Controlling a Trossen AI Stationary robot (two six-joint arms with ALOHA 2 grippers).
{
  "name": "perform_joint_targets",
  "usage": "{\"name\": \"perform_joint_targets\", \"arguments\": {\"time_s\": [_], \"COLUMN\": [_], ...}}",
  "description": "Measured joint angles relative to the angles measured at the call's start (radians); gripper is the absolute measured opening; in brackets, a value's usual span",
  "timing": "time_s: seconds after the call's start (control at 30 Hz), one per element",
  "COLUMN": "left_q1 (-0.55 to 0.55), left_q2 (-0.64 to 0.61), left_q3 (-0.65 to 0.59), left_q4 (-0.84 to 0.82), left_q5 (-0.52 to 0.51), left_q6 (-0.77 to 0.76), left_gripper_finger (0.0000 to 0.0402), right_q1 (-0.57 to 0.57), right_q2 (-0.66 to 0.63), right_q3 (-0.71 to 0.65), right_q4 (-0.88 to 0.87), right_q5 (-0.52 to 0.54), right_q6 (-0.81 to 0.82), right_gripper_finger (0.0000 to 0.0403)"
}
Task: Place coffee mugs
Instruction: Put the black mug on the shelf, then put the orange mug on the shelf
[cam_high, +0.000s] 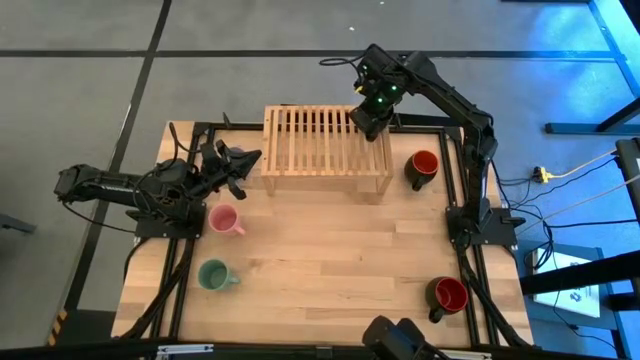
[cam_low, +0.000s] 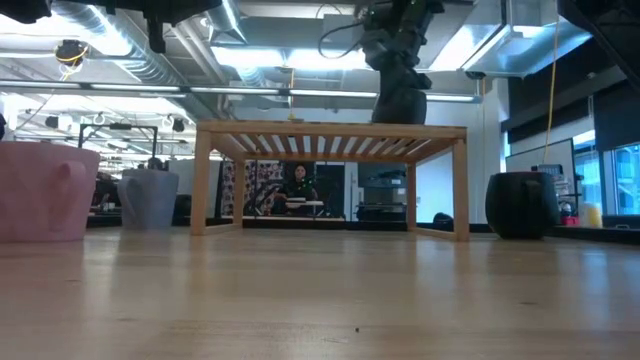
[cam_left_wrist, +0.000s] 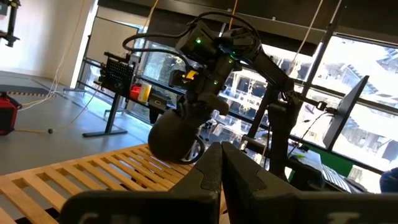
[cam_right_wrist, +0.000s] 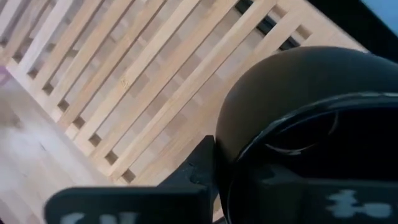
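I see the black mug (cam_high: 373, 122) clamped in my right hand (cam_high: 371, 118), held over the far right corner of the slatted wooden rack (cam_high: 320, 150) (no readable writing on it). My left hand (cam_high: 236, 165), fingers together, waits near the rack's left end above the table (cam_high: 330, 270).

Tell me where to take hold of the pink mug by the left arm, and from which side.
Probably grip the pink mug by its rim wall from straight above. It stands upright, mouth open to the top, handle pointing toward the table's middle. Clamp the wall opposite the handle, the side nearest the left tool. The green mug stands apart, leaving room.
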Motion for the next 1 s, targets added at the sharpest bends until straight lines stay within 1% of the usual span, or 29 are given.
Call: {"name": "perform_joint_targets", "arguments": {"time_s": [0.3,0.43,0.53,0.73,0.8,0.9,1.0], "left_q1": [0.000,0.000,0.000,0.000,0.000,0.000,0.000], "left_q2": [0.000,0.000,0.000,0.000,0.000,0.000,0.000], "left_q3": [0.000,0.000,0.000,0.000,0.000,0.000,0.000], "left_q4": [0.000,0.000,0.000,0.000,0.000,0.000,0.000], "left_q5": [0.000,0.000,0.000,-0.005,-0.006,-0.006,-0.006], "left_q6": [0.000,0.000,0.000,0.000,0.000,0.000,0.006], "left_gripper_finger": [0.0000,0.0000,0.0000,0.0000,0.0000,0.0000,0.0000], "right_q1": [0.000,0.001,0.001,0.001,0.001,0.008,0.024], "right_q2": [0.000,0.000,0.000,-0.004,-0.045,-0.107,-0.160], "right_q3": [0.001,0.001,0.006,0.128,0.106,0.098,0.098], "right_q4": [0.031,0.046,0.060,-0.010,0.011,-0.046,-0.089], "right_q5": [0.023,0.064,0.058,0.040,0.024,0.024,0.066], "right_q6": [-0.001,-0.009,-0.013,-0.031,-0.031,-0.034,-0.052], "right_gripper_finger": [0.0078,0.0085,0.0085,0.0085,0.0085,0.0085,0.0085]}}
